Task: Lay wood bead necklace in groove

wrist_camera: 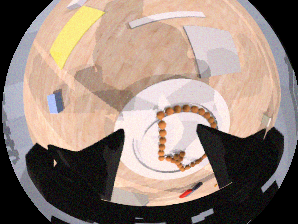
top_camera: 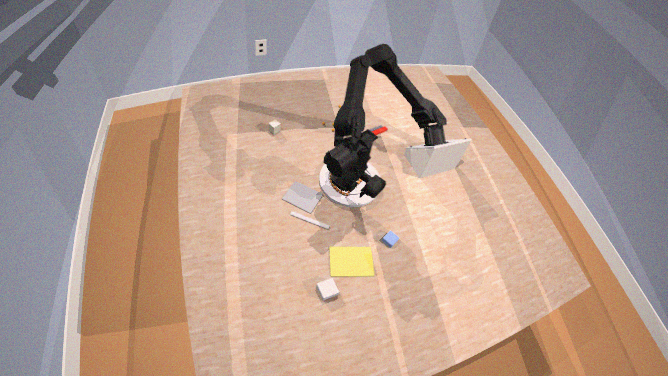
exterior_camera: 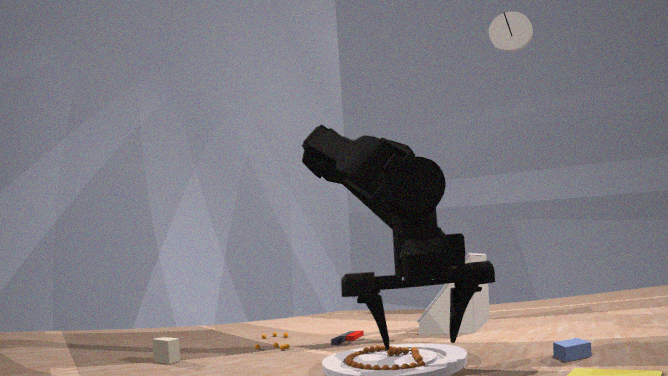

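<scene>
The round white bead board (top_camera: 356, 202) (exterior_camera: 446, 357) (wrist_camera: 135, 131) lies mid-floor under my arm. The wood bead necklace (top_camera: 339, 191) (exterior_camera: 384, 359) (wrist_camera: 184, 110) lies on the board as a loose loop. Part of it follows the groove and part bends across the board's middle. My gripper (top_camera: 352, 172) (exterior_camera: 419, 344) (wrist_camera: 161, 131) is open, with its fingertips just above the board, one over the necklace's loop and the other outside it. One fingertip stands close to the beads; I cannot tell whether it touches them. Nothing is between the fingers.
A grey plate (top_camera: 302, 196) and a pale stick (top_camera: 310, 220) lie left of the board. A blue block (top_camera: 390, 238) (exterior_camera: 571, 349), a yellow sheet (top_camera: 351, 261) and a white block (top_camera: 327, 289) lie in front. Loose beads (exterior_camera: 275, 342), a red-blue piece (top_camera: 379, 130) (exterior_camera: 350, 336), a cube (top_camera: 274, 127) (exterior_camera: 166, 350) and the white arm base (top_camera: 437, 157) lie behind.
</scene>
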`<state>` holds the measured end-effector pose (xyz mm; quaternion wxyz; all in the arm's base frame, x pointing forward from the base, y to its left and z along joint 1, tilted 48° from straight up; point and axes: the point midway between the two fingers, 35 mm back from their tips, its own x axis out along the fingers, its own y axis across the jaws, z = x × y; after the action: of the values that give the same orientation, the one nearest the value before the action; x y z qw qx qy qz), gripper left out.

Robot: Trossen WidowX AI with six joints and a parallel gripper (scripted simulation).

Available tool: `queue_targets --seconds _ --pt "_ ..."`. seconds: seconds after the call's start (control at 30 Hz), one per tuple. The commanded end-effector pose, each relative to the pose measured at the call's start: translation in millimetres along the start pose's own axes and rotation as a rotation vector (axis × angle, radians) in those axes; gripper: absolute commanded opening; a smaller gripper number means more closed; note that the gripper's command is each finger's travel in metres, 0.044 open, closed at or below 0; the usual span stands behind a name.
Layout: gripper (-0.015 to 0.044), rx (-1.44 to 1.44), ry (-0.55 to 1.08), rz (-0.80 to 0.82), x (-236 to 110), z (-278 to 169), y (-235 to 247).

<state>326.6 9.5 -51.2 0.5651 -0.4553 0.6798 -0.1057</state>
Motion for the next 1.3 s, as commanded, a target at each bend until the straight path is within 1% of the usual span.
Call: queue_targets --seconds 0.0,0.13,0.17,0.33,0.37,0.4,0.5,1.1,1.27 --pt "0.023 -0.103 -0.014 -0.001 -18.1 -3.7 -1.6" --pt "0.0125 -0.103 -0.014 -0.001 -18.1 -3.7 -1.6" --pt "0.012 -0.103 -0.014 -0.001 -16.8 -3.6 -1.6" --pt "0.012 -0.103 -0.014 -0.001 -2.0 -3.6 -1.7" --pt "0.012 -0.103 -0.014 -0.001 -2.0 -3.6 -1.7" --pt "0.012 -0.092 -0.026 -0.001 -10.0 -0.4 -2.7" --pt "0.012 -0.092 -0.025 -0.001 -8.4 -0.4 -2.6" --pt "0.012 -0.102 -0.014 -0.002 19.8 -3.1 -1.9" --pt "0.012 -0.103 -0.013 -0.002 22.1 -3.4 -1.9"
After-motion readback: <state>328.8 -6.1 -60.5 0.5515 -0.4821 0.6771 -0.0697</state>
